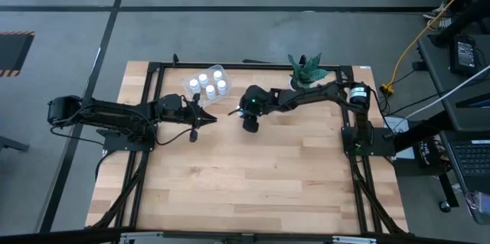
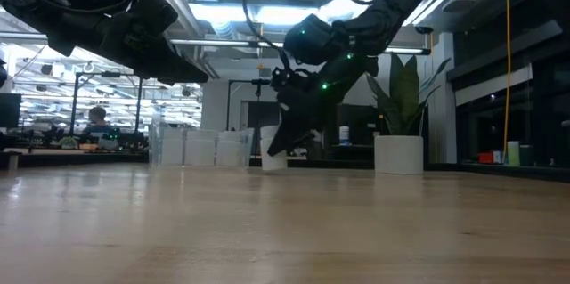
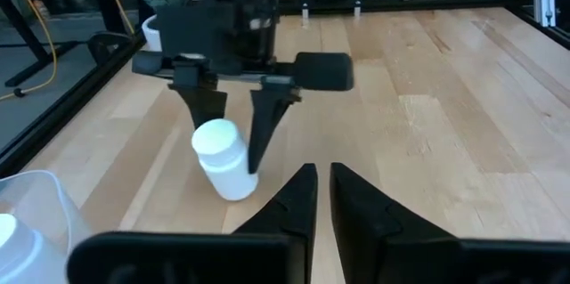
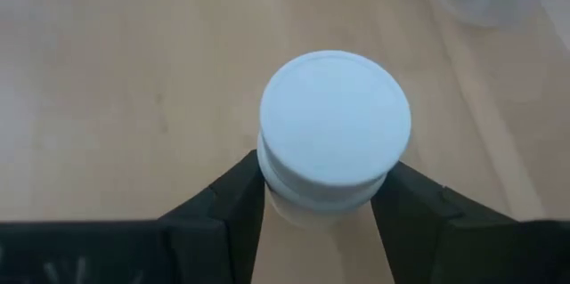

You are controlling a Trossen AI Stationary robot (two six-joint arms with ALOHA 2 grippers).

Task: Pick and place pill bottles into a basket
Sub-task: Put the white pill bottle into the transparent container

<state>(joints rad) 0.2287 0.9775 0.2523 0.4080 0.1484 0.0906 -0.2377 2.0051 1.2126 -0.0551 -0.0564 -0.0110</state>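
Note:
A white pill bottle with a white cap hangs tilted just over the middle of the table's far half, my right gripper shut on it. To its far left stands the clear basket, holding several more white bottles. My left gripper waits shut and holding nothing, a short way left of the held bottle, pointing at it. My right gripper pinches the bottle's body just under the cap between its two fingers. The fingers slant down from the table's right side. The bottle sits tilted in the hold, cap toward the gripper; whether its base touches the table I cannot tell.
A white pot with a green plant stands at the table's far edge, behind my right arm. A black frame runs along the table's left, far and right sides. Bare wood fills the near half.

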